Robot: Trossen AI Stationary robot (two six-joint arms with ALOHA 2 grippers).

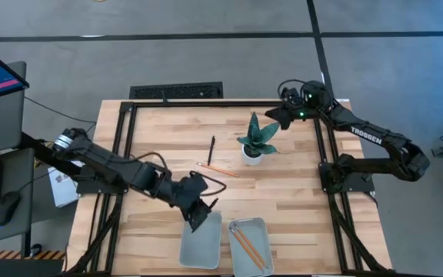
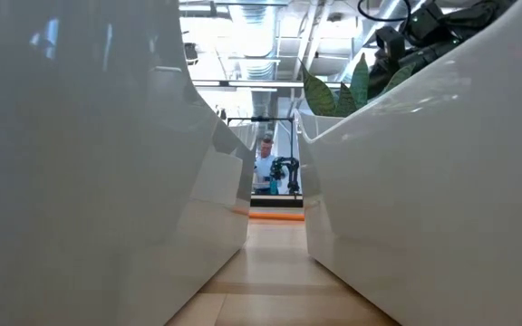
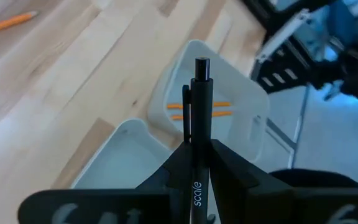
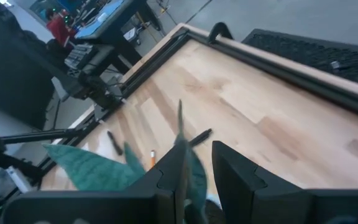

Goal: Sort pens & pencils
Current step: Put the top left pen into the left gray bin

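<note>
So the left end effector is down near the front of the table, sitting right at the far corner of the left tray. It's clamped tight on a black pen. In the left wrist view the pen stands up between the two fingers, clicker end poking out past them, with the left tray's empty floor right below. That tray looks bare from above too.

Just beside it is the right tray, and that one has two orange pencils lying in it side by side, at a slant. The two trays are close together but not touching.

Up toward the middle of the table there's another black pen lying loose, and near its closer end a loose orange pencil, angled across the boards. They're close, can't tell if they touch. The third pen I can't clearly pick out from above.

Right of those is a little potted plant in a white pot.

The right end effector hangs over the far right corner of the table, behind the plant. Its fingers are parted with only a narrow gap and nothing gripped; a leaf just happens to show in front of them.
</note>
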